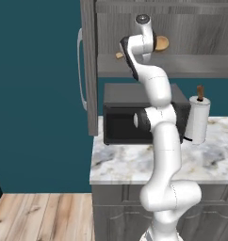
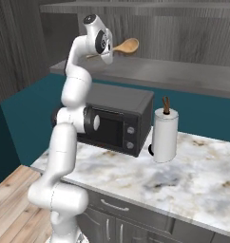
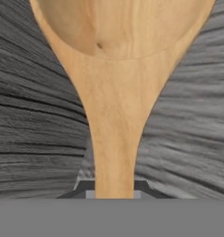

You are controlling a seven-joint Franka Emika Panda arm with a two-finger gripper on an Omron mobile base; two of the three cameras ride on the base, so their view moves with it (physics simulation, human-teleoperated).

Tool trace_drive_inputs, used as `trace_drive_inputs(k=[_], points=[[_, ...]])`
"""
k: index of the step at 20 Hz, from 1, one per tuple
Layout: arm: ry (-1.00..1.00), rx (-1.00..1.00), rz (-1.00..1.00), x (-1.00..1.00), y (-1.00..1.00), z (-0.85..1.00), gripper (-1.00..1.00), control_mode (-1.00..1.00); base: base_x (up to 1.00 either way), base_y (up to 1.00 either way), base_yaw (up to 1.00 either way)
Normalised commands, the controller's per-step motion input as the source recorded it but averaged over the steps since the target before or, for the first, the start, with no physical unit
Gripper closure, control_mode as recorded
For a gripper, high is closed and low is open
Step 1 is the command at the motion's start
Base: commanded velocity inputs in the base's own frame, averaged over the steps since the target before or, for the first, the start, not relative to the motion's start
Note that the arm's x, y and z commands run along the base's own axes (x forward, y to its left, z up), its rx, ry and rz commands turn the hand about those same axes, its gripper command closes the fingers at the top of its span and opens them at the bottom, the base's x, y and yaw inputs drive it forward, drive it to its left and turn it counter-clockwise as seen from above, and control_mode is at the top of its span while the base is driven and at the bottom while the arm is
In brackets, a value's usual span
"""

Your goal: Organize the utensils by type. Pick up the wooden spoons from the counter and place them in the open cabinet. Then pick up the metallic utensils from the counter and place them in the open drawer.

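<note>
Up at the open cabinet [image 2: 183, 47], the gripper [image 2: 109, 51] is raised to shelf level with its jaws clamped on the handle of the long wooden spoon [image 2: 126, 46]. Seen along the hand, the spoon [image 3: 116, 92] runs straight out from between the dark finger tips [image 3: 84, 187] toward twelve o'clock, handle at six, round bowl at the top, against the cabinet's grey wood grain. From the right side of the room, the bowl projects from the hand toward about two o'clock and hangs just above the grey inner shelf [image 2: 174, 76], apparently not yet resting on it. From the left side, the bowl [image 1: 161, 43] peeks out at three o'clock of the wrist, and a short stub of handle shows at its nine o'clock. The spoon's long axis lies roughly level, running sideways along the shelf. Judged from this, the placing step is near its end: the coming move is a short lowering onto the shelf, then release. Below stand a black microwave [image 2: 119, 118] and a paper towel roll [image 2: 164, 135] on the marble counter [image 2: 193, 180].
</note>
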Motion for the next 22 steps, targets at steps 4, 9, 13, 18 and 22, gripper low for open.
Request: trace_drive_inputs(k=[4, 9, 13, 18, 22], points=[[0.02, -0.01, 0.0, 0.31, 0.02, -0.4, -1.0, -1.0, 0.0, 0.0, 0.0], [-0.05, 0.03, 0.0, -0.37, -0.06, -0.85, -1.0, -1.0, 0.0, 0.0, 0.0], [-0.11, 0.09, 0.0, -0.26, -0.06, -0.61, -1.0, -1.0, 0.0, 0.0, 0.0], [-0.02, 0.1, 0.0, -0.57, -0.05, -0.43, -1.0, -1.0, 0.0, 0.0, 0.0], [-0.19, 0.48, 0.0, -0.3, -0.54, -0.35, -1.0, -1.0, 0.0, 0.0, 0.0]])
